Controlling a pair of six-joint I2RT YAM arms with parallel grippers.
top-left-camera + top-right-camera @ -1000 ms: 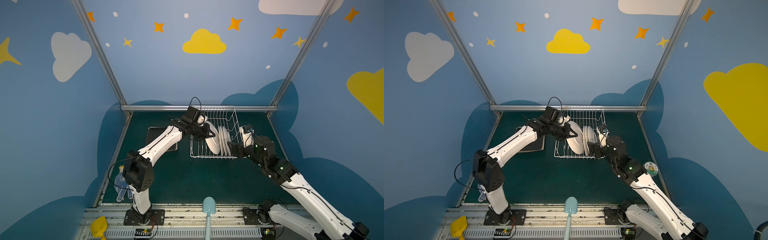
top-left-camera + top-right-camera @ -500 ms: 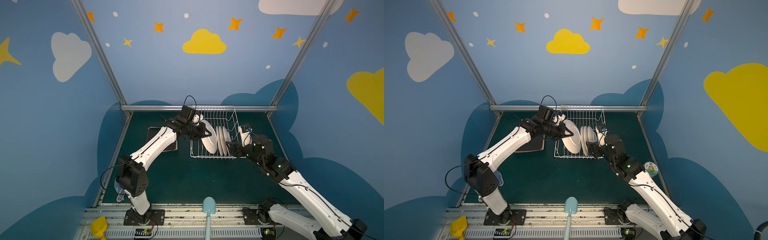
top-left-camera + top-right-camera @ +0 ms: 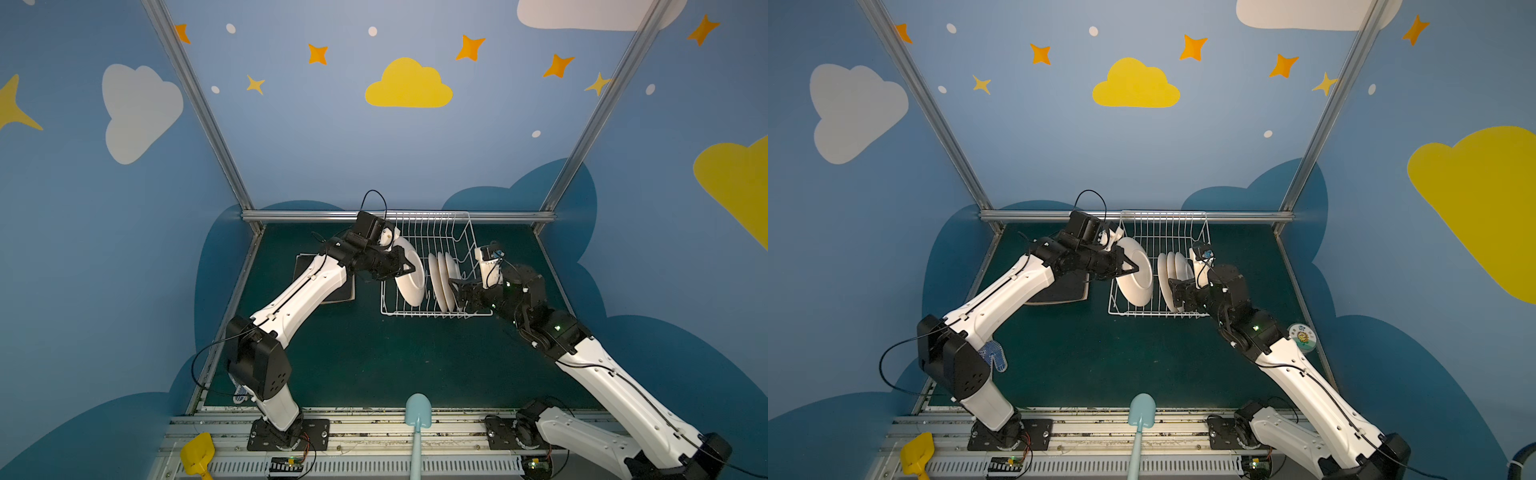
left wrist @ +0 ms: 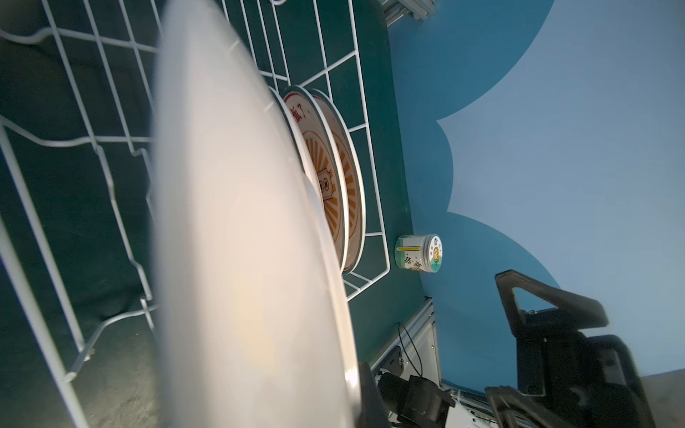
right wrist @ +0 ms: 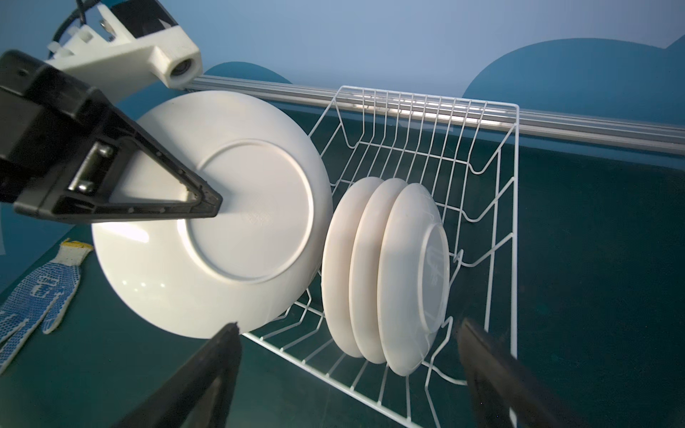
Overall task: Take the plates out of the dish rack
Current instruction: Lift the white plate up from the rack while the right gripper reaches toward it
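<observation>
The left pincer (image 3: 1135,269) is clamped tight on a large white plate (image 5: 252,229), which stands on edge, tilted, at the left end of the rack (image 3: 432,237). I cannot tell whether it touches the wires. Three small plates (image 5: 385,270) stand on edge together in the rack. The right pincer (image 5: 346,331) gapes wide just beside them, holding nothing. The rack sits on the green tabletop (image 3: 374,353).

White plate (image 5: 237,237); orange-rayed plates (image 4: 328,178); white rack (image 5: 515,222)
</observation>
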